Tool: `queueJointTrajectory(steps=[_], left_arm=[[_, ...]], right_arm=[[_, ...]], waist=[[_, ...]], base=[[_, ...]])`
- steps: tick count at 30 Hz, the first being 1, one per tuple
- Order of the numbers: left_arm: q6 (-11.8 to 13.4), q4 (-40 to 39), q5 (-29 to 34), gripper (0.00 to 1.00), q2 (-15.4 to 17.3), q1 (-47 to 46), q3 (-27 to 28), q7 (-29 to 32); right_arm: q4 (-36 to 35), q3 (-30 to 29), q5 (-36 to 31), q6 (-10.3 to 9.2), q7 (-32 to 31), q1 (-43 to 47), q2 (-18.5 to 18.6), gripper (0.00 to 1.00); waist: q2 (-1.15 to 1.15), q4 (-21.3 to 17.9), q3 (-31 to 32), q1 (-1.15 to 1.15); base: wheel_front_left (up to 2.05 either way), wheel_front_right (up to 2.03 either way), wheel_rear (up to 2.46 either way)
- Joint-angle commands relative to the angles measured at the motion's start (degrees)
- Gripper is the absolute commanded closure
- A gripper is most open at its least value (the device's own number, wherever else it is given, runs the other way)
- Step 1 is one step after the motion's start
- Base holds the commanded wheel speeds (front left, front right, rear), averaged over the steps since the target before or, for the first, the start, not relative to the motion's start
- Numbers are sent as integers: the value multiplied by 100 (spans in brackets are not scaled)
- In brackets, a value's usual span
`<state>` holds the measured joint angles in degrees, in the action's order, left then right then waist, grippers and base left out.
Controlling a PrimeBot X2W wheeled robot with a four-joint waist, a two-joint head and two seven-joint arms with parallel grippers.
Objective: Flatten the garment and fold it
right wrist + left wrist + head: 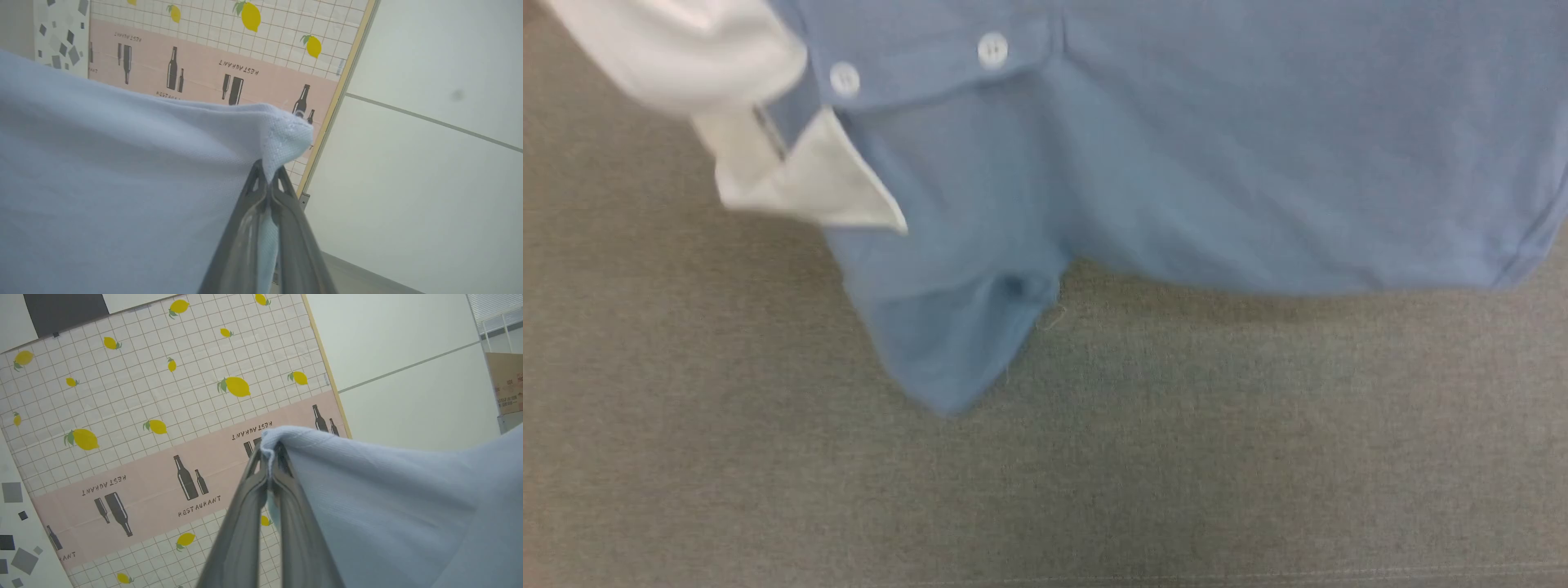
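The garment (1217,155) is a light blue polo shirt hanging in the air across the top of the head view, above a grey cloth surface (1045,457). Its white collar (792,175) and two white buttons (992,49) show at the upper left, and a sleeve (956,343) dangles lowest. In the left wrist view my left gripper (269,451) is shut on a bunched edge of the garment (388,506), which spreads to the right. In the right wrist view my right gripper (267,173) is shut on a corner of the garment (122,183), which spreads to the left.
Behind both grippers stands a board (163,416) papered with lemons, a grid and pink "RESTAURANT" bands. Beside it is a plain pale wall (429,183). A cardboard box (506,381) sits at the far right of the left wrist view.
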<state>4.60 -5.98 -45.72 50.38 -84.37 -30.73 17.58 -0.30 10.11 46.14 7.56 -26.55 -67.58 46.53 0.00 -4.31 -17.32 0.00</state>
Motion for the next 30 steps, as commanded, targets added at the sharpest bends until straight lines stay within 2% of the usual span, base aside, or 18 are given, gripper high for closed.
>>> queueJointTrajectory(steps=[1,5,8,12,18,24,30], left_arm=[[-147,209,147,100,-91,-348,-63,37],[-661,1028,685,100,-306,-1359,-335,47],[-905,1798,1034,100,-603,-2169,-493,-71],[-1063,2853,1433,100,-1011,-3157,-671,-433],[-1111,4126,1749,100,-1487,-4194,-721,-1124],[-1168,4836,1780,100,-1774,-4391,-935,-1524],[-1196,5053,1543,100,-1855,-3592,-1207,-1779]], right_arm=[[138,92,-77,-8,115,-252,26,100],[673,456,-237,-8,488,-967,4,100],[1235,740,-360,-8,781,-1587,-107,100],[1987,1082,-516,-8,1268,-2368,-324,100],[2973,1422,-500,-8,2051,-3260,-704,100],[3661,1847,-416,-8,2554,-3592,-893,100],[4088,2322,-252,-8,2842,-3269,-1025,100]], waist=[[0,-232,-773,0],[0,-324,-1316,0],[0,-377,-1682,0],[0,-425,-2013,0],[0,-430,-2304,0],[0,-290,-2532,0],[0,-88,-2525,0]], base=[[0,0,0],[0,0,0],[0,0,0],[0,0,0],[0,0,0],[0,0,0],[0,0,0]])
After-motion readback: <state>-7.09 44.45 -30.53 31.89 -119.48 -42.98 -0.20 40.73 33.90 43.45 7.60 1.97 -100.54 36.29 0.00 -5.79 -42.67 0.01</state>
